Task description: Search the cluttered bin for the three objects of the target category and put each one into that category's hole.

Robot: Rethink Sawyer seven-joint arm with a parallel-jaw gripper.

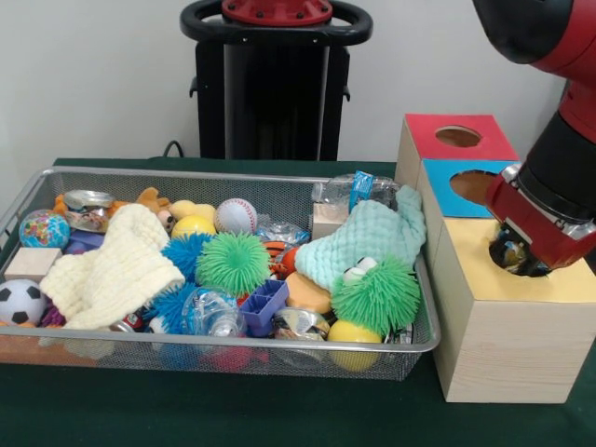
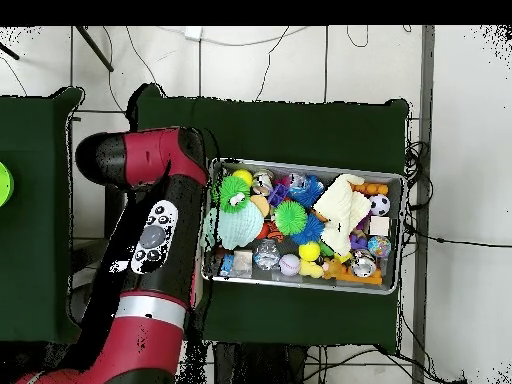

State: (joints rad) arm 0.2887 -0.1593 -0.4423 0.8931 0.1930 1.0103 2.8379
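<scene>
**Gripper low over the yellow box, load unclear**

The arm (image 1: 559, 140) hangs across the box row, so a sideways swing could knock the boxes. The gripper (image 1: 518, 253) sits over the yellow-topped box (image 1: 507, 317), its fingers reaching down into the hole; something dark and shiny shows at its tip, but I cannot tell whether it is gripped or how far the tool is open. A piece let go off-centre would likely roll off the top.

The cluttered bin (image 1: 233, 346) is well filled: a cream cloth (image 1: 116, 270), a mint cloth (image 1: 368, 237), green spiky balls (image 1: 233, 264), a baseball (image 1: 236, 215)
</scene>
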